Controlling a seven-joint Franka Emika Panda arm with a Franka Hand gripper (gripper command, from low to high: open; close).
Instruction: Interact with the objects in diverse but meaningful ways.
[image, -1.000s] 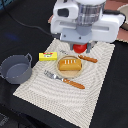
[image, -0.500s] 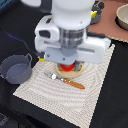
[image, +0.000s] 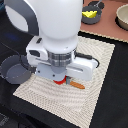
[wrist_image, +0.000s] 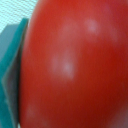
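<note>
Because the red tomato (wrist_image: 70, 65) is round and slippery, the jaws should squeeze it gently around its middle and move slowly. It is held above the striped mat (image: 95, 60) right under the arm, very close to the wrist camera. The jaws hold it and are a little over half open.
</note>
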